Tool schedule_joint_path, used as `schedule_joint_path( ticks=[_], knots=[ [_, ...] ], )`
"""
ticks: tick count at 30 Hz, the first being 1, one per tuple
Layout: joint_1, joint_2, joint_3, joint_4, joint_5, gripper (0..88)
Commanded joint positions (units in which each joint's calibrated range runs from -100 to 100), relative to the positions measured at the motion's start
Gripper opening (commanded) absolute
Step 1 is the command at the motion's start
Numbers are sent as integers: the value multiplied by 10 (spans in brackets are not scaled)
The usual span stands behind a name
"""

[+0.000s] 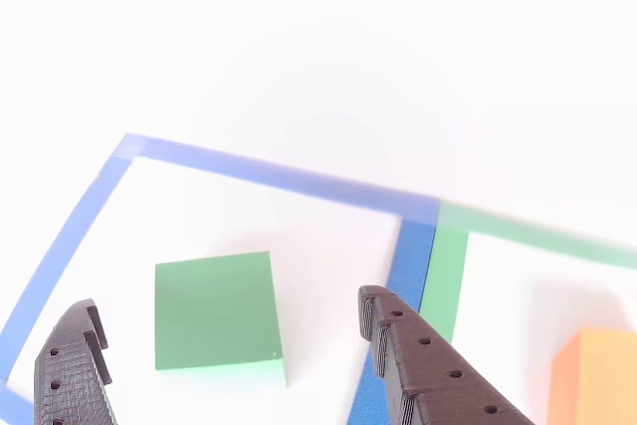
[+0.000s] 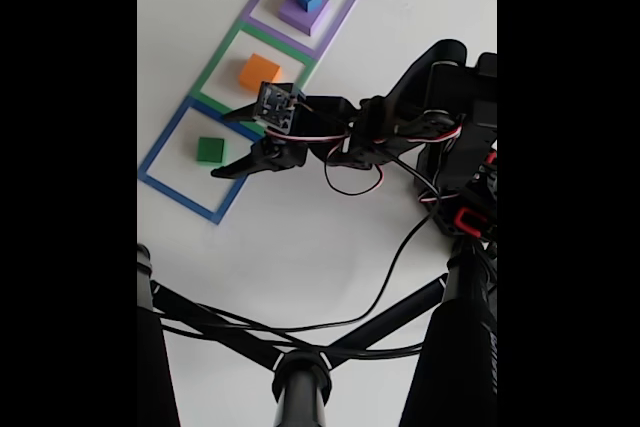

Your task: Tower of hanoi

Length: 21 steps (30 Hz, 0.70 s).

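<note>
The claw (image 1: 229, 345) hangs spread wide with nothing in it, its 2 fingers flanking the green block (image 1: 216, 313), which sits on the white worktop (image 2: 300, 237) inside the blue outline (image 2: 176, 190). The block looks like light, matte, slightly squashy foam, best pinched across 2 opposite flat sides.

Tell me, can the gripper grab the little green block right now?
Probably yes. The gripper is open and points at the green block in the blue square outline. In the other view the block lies between its fingers with nothing in the way.
</note>
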Motion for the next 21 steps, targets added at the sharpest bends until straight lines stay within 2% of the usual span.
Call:
schedule_joint_path(
  ticks=[1, 16, 21],
  knots=[
    [-5, 39, -52, -35, 0, 290],
    [-35, 112, -67, -93, 0, 273],
    [-38, 118, -70, -98, 0, 237]
  ],
)
